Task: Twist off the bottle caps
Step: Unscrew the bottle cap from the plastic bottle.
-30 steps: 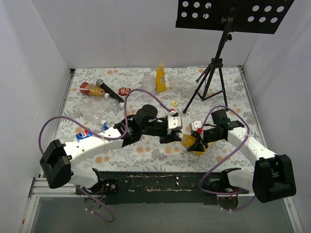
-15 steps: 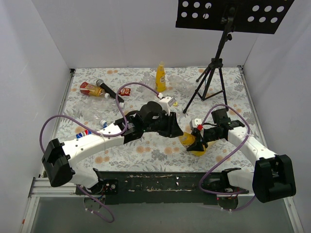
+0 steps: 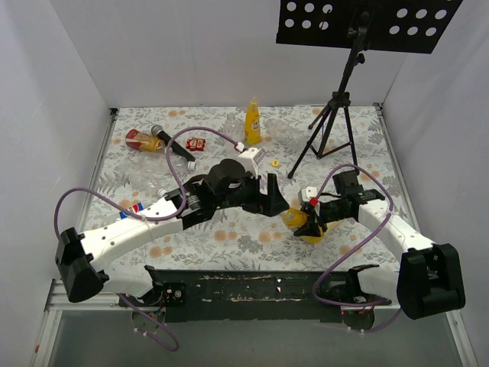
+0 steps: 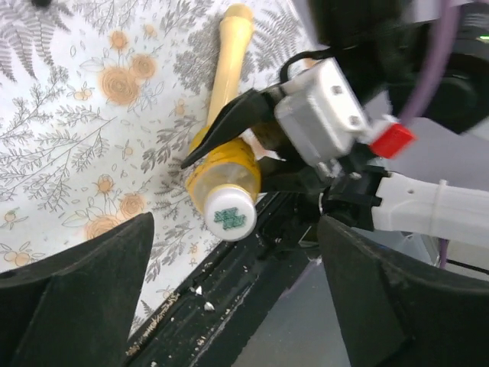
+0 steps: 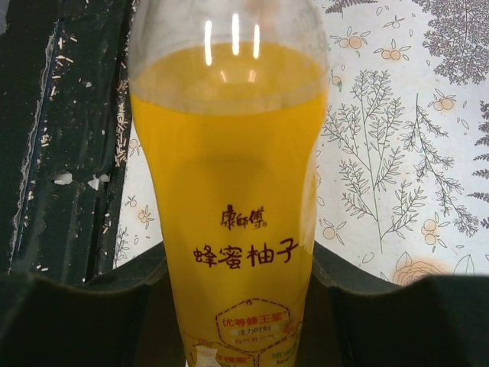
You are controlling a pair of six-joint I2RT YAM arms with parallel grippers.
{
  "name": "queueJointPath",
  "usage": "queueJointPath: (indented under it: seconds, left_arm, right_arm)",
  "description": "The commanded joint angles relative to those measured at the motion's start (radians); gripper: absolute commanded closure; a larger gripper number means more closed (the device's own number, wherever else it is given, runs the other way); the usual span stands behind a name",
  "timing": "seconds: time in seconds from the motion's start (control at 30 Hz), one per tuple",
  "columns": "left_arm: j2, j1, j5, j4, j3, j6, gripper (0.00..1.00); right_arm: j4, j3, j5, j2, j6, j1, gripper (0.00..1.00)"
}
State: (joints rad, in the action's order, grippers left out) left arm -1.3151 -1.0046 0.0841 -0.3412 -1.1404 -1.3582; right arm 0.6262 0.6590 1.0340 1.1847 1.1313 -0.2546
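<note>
My right gripper (image 3: 312, 223) is shut on an orange-yellow bottle (image 5: 229, 191), its fingers (image 5: 76, 313) pressed against both sides of the yellow label. The bottle (image 3: 300, 223) is tilted low over the table's near edge. In the left wrist view a white bottle cap (image 4: 231, 215) with a green mark sits on its neck, facing the camera. My left gripper (image 4: 235, 256) stands open just in front of that cap, jaws wide apart and touching nothing. A loose yellow cap (image 3: 274, 163) lies on the cloth.
A yellow bottle (image 3: 252, 122) stands at the back, with clear bottles (image 3: 286, 131) beside it. At the far left lie a red-labelled bottle (image 3: 141, 140) and a black microphone (image 3: 168, 141). A tripod stand (image 3: 328, 130) rises at the back right. A tan stick (image 4: 229, 53) lies behind the held bottle.
My left gripper has opened and come off the bottle's top, and its wrist has turned. The right arm and the bottle have stayed put.
</note>
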Motion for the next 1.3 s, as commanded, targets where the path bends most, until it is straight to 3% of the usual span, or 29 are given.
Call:
queueJointPath:
  seconds: [0.0, 0.23, 0.4, 0.53, 0.8, 1.27]
  left_arm:
    - [0.177, 0.004, 0.052, 0.028, 0.028, 0.270, 0.05]
    - [0.324, 0.004, 0.150, 0.045, 0.120, 0.620, 0.02]
    - [0.398, 0.004, 0.258, 0.146, 0.243, 0.885, 0.02]
    - [0.393, 0.004, 0.298, 0.228, 0.280, 1.008, 0.02]
    - [0.211, 0.006, 0.381, 0.222, 0.196, 1.123, 0.02]
    - [0.021, 0.014, 0.479, 0.159, 0.057, 1.142, 0.37]
  right_arm:
    - [-0.020, 0.034, 0.047, -0.017, 0.028, 0.006, 0.99]
    - [0.003, 0.033, 0.058, -0.022, 0.062, 0.014, 0.99]
    - [0.047, 0.033, 0.078, -0.031, 0.122, 0.028, 0.99]
    - [0.078, 0.034, 0.087, -0.034, 0.169, 0.035, 0.99]
    - [0.089, 0.034, 0.087, -0.033, 0.188, 0.037, 0.99]
    - [0.096, 0.037, 0.093, -0.037, 0.197, 0.035, 0.99]
